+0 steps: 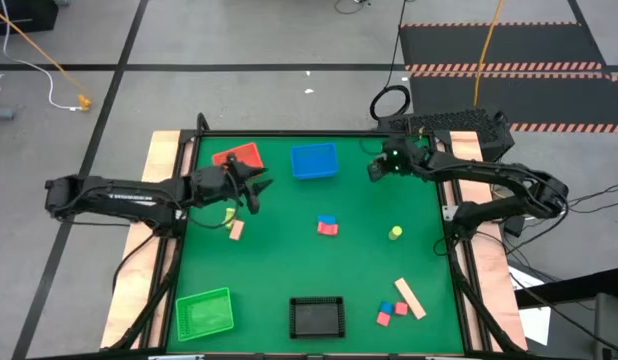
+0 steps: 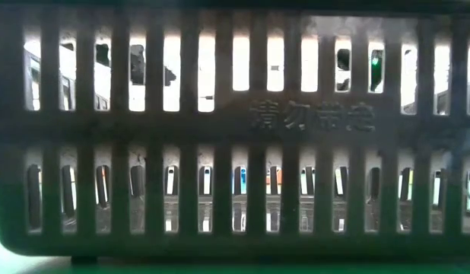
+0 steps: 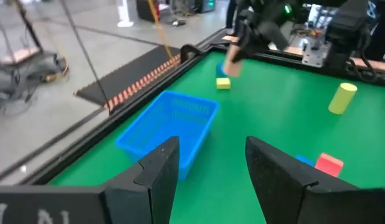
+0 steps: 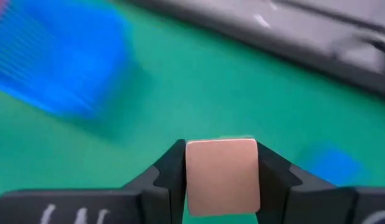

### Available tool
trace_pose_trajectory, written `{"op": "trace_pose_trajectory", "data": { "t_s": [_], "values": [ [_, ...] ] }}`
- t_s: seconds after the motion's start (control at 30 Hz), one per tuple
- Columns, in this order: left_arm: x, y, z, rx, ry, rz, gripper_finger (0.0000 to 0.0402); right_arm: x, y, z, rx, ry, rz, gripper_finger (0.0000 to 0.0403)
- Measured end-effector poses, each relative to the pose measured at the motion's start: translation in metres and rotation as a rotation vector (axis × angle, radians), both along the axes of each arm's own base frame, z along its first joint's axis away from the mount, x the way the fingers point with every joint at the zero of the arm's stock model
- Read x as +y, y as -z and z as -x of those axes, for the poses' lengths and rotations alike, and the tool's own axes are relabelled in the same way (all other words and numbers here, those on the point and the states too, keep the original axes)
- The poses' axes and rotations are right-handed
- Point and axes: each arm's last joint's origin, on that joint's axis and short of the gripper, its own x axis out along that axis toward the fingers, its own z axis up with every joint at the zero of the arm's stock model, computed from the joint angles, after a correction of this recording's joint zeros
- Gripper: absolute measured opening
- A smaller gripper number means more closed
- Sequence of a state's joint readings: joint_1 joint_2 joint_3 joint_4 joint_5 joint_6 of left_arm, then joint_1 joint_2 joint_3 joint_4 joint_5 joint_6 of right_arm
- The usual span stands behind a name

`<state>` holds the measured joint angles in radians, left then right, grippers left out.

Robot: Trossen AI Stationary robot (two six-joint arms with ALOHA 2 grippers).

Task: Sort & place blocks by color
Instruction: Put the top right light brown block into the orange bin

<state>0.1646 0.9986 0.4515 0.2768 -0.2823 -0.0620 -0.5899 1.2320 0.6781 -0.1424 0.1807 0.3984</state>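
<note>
Blocks, wooden, assorted. One tan block (image 4: 222, 176) clamped between my right gripper's (image 4: 221, 180) fingers, near the blue basket (image 1: 314, 160). On the mat: tan block (image 1: 236, 230); blue-and-red pair (image 1: 328, 225) at centre; yellow-green cylinder (image 1: 396, 233); tan bar (image 1: 409, 298) beside red and blue cubes (image 1: 392, 313).

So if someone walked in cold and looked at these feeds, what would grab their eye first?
Probably the right pincer, shut on a tan block and held near the blue basket at the far side of the green table. Next, the left pincer, open and empty beside the red basket. The low view is almost wholly blocked by the black basket's slatted wall.
</note>
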Motion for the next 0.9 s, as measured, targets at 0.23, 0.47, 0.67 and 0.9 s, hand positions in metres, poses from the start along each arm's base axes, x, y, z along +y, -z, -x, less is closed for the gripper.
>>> {"op": "trace_pose_trajectory", "data": {
  "t_s": [0.23, 0.47, 0.67, 0.9],
  "values": [
    [-0.005, 0.009, -0.032, -0.046, 0.092, -0.243, 0.0184, 0.019, -0.035, -0.042, -0.469, -0.269, 0.122, 0.0113],
    [-0.016, 0.023, -0.057, 0.000, 0.173, -0.702, 0.0184, 0.058, -0.034, -0.086, -0.741, -0.441, 0.167, 0.0113],
    [-0.021, 0.025, -0.069, -0.067, 0.147, -0.880, 0.0184, 0.069, -0.022, -0.104, -0.875, -0.463, 0.126, 0.0113],
    [-0.026, 0.028, -0.095, 0.014, 0.169, -0.911, 0.0184, 0.073, -0.014, -0.124, -0.913, -0.464, 0.080, 0.0113]
  ]
}}
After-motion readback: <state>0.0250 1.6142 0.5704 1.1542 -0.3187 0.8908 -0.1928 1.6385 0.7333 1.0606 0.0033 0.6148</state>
